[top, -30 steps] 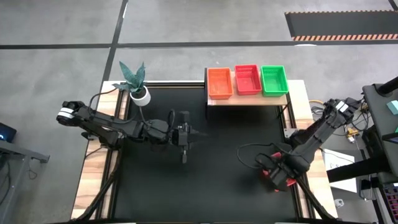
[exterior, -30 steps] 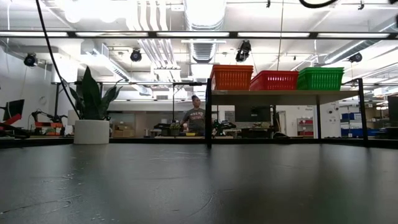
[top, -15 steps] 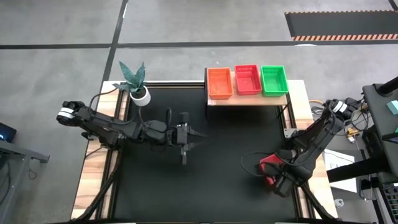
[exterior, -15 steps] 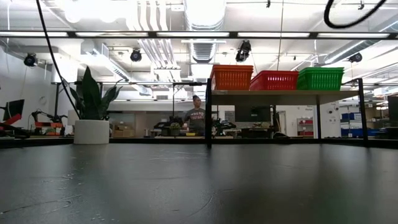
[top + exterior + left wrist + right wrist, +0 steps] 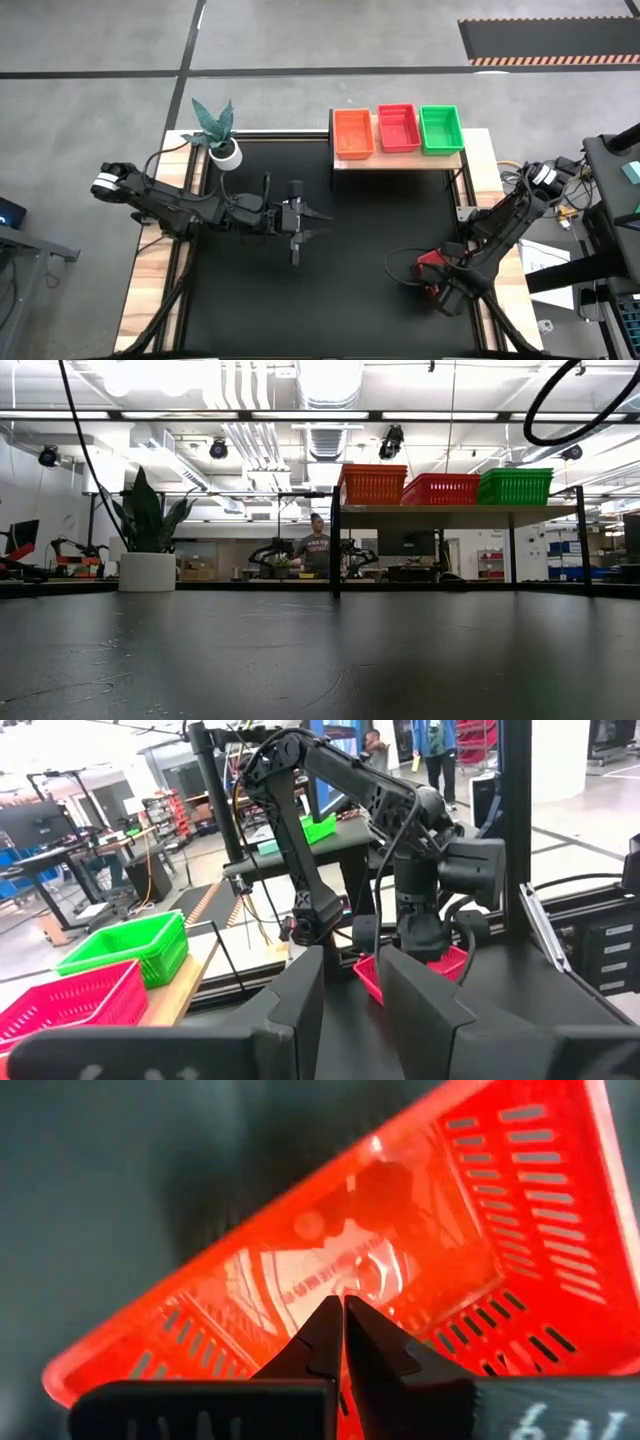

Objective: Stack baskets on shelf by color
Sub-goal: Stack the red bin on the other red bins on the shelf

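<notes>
The red-pink plastic mesh basket lay on the black tabletop near its right edge, directly under our right gripper, whose fingers were pinched together over the basket floor. From there the light wooden shelf, with its orange, red and green stacks, stood at about 11 o'clock, with nothing between. Our left gripper, fingers apart, waited mid-table.

This is a robotics lab or industrial workshop hall. The high view shows a polished grey concrete floor crossed by dark taped lines, with a black mat edged in orange-and-black hazard stripes. The low view shows an open ceiling of white ducts and pipes with strip lights, and a person working at a far bench. The left wrist view shows further workbenches with cables.
</notes>
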### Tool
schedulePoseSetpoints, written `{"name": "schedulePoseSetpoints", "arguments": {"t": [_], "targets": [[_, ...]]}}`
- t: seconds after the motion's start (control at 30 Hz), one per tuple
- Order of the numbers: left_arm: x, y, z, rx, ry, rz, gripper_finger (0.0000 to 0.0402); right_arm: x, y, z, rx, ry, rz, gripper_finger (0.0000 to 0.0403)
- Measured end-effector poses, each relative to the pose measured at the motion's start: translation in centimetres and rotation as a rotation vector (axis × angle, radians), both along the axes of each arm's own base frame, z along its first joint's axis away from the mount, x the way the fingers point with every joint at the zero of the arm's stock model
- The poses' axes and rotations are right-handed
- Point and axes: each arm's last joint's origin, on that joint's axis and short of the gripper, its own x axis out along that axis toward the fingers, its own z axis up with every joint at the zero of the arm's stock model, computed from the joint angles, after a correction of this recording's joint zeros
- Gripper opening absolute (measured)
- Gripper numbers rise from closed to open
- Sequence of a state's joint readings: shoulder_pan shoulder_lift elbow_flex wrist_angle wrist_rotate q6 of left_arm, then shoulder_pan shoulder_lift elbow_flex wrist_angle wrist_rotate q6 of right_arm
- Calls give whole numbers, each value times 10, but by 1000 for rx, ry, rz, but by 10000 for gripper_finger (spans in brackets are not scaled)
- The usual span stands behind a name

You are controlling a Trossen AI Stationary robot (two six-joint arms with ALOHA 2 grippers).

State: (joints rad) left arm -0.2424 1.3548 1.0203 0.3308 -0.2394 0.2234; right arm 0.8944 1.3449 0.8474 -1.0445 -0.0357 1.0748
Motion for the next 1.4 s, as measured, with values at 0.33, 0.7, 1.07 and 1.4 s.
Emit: {"name": "schedulePoseSetpoints", "arguments": {"t": [0.33,0.7,1.07,1.4], "targets": [[0,0,0,2,3,0,86,9,5,-1,9,-155,34,9],[0,0,-1,3,5,0,86,34,1,2,-80,-436,75,9],[0,-1,-1,1,5,-4,86,59,-3,39,-75,-494,215,9],[-1,-2,-5,6,20,-9,86,56,16,58,266,-314,208,73]]}}
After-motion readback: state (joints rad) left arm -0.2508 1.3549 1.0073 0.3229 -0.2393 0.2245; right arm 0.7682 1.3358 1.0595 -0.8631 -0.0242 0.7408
